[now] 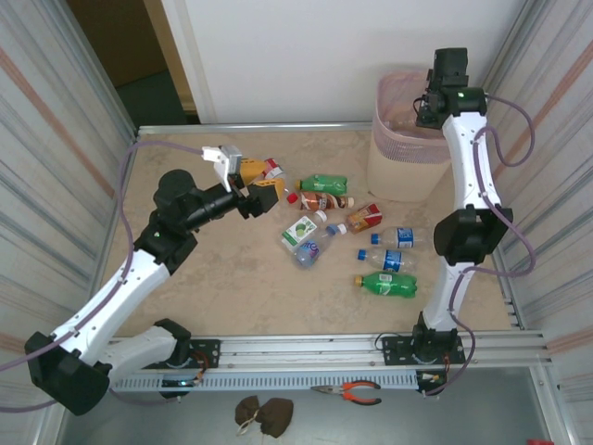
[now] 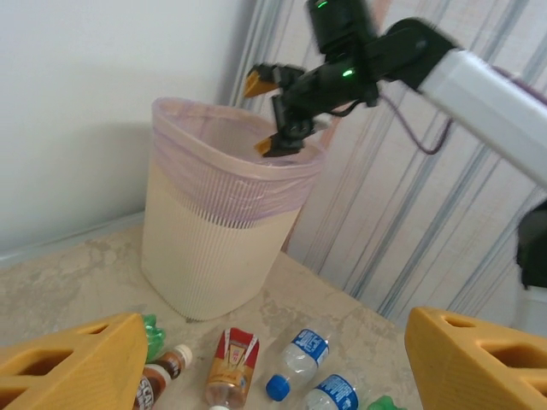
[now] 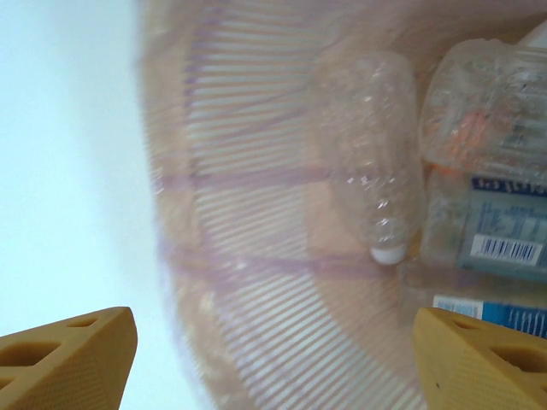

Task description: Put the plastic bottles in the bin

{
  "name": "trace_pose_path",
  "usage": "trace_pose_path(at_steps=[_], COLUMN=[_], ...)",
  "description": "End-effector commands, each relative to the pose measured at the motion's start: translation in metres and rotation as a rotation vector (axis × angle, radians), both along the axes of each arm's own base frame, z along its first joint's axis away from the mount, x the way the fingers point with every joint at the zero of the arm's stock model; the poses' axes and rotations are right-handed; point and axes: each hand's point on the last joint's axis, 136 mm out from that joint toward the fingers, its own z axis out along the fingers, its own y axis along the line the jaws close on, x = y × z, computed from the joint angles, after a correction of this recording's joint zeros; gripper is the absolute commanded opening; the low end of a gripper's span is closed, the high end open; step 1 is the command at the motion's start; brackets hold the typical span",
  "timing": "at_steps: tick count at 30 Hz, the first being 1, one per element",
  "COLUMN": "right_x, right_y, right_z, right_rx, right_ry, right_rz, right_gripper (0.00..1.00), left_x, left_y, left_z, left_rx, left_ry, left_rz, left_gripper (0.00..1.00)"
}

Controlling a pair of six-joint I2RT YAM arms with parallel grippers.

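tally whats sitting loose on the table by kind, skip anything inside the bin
plastic bottles: 9
bin: 1
total: 10

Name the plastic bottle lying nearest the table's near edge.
The green plastic bottle with a green-and-white label; the clear blue-labelled bottles lie farther back.

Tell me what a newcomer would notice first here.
The right pincer hangs open over the pink bin in the far right corner, with clear bottles lying inside it. On the table, loose bottles with bright labels lie scattered in the middle, and the open left pincer hovers at their left end.
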Motion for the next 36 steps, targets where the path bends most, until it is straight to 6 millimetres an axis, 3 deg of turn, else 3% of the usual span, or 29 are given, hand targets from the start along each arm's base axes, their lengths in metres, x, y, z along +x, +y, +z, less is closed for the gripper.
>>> trace_pose_path(at_steps=[1, 6, 11, 15, 23, 30, 36], right_x=[-0.021, -0.029, -0.053, -0.075, -0.119, -0.143, -0.15], right_y=[0.004, 0.03, 0.056, 0.078, 0.101, 0.086, 0.076], right_z=[0.032, 0.079, 0.12, 0.136, 0.105, 0.078, 0.064], right_rx=[-0.081, -0.259, -0.51, -0.681, -0.849, -0.875, -0.89], right_ry=[-0.05, -0.21, -0.316, -0.355, -0.278, -0.198, -0.154], right_rz=[0.031, 0.21, 0.347, 0.439, 0.542, 0.529, 0.509], right_gripper=[0.81, 0.77, 0.72, 0.72, 0.72, 0.73, 0.74], left_x=[0.015, 0.032, 0.05, 0.067, 0.104, 0.141, 0.169], left_y=[0.008, 0.012, 0.015, 0.019, 0.027, 0.042, 0.046], left_z=[-0.006, -0.028, -0.05, -0.069, -0.116, -0.163, -0.194], left_rx=[0.012, 0.049, 0.04, 0.035, 0.073, 0.128, 0.24], left_ry=[0.081, 0.2, 0.327, 0.434, 0.693, 0.897, 1.02], left_rz=[0.083, 0.153, 0.186, 0.236, 0.413, 0.653, 0.81], left_gripper=[0.79, 0.79, 0.76, 0.75, 0.74, 0.76, 0.8])
